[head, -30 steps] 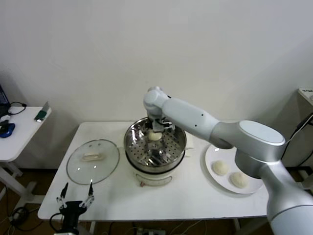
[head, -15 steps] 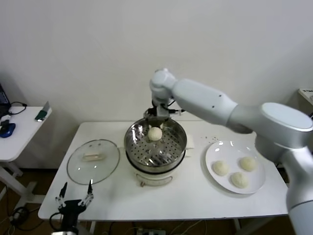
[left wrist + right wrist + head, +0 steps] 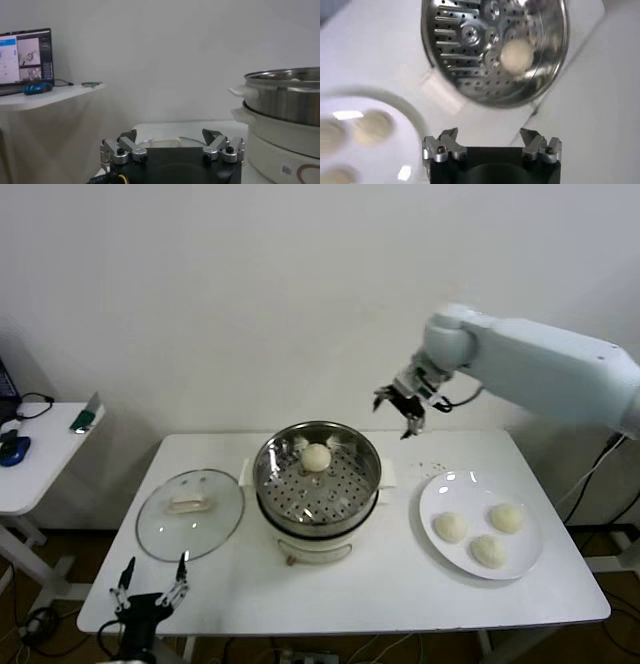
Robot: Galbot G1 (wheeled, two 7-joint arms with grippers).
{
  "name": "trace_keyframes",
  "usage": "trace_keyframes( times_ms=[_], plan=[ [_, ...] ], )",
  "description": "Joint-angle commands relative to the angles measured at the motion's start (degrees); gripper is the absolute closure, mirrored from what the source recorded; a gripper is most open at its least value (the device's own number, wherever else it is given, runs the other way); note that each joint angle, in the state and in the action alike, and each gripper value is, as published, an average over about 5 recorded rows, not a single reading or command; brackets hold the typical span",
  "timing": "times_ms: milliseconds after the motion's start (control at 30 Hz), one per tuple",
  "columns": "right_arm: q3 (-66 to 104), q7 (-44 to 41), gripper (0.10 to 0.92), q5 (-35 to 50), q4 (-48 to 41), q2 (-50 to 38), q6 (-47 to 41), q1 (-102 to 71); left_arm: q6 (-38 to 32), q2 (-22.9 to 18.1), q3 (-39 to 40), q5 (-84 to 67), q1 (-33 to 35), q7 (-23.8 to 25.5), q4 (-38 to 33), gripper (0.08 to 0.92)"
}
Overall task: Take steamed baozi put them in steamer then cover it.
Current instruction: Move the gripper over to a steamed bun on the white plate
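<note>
While one baozi sits inside the steamer at centre of the head view, three more baozi lie on the white plate at right centre: one at the plate's left, one toward its upper right, one at its lower edge. All four are round, smooth, pale cream, and apart from one another. Bun in the steamer rests on the perforated steel tray, toward the far rim. Steamer is a shiny round steel pot on a white base, standing on the white table.

Right gripper hangs in the air upper right of the steamer, above the table's far edge, fingers spread wide, holding nothing. Right wrist view shows the same: both fingertips apart and empty, steamer with its bun at top of frame, plate buns blurred at lower left.

Left gripper is parked low at bottom left of the head view, by the table's near edge, fingers wide apart, empty. Glass lid lies flat on the table left of the steamer, not touching it.
</note>
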Motion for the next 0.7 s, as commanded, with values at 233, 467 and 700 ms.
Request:
trace_keyframes(
  times_ms=[233,467,700],
  plan=[
    [17.9,-1.1,0.203,-3.0,-1.5,-14.6,-10.3,-28.9,0.5,0.3,-0.3,0.0,0.6,1.1,-1.7,0.177],
    [23.1,-1.0,0.203,-8.0,-5.7,-12.1,-8.9,-35.6,0.5,-0.3,-0.1,0.9,0.6,0.9,-1.2,0.177],
    [25.3,0.1,0.203,-8.8,-8.2,-8.6,-8.9,-37.4,0.5,-0.6,0.0,1.1,0.6,0.8,-0.7,0.177]
  ],
)
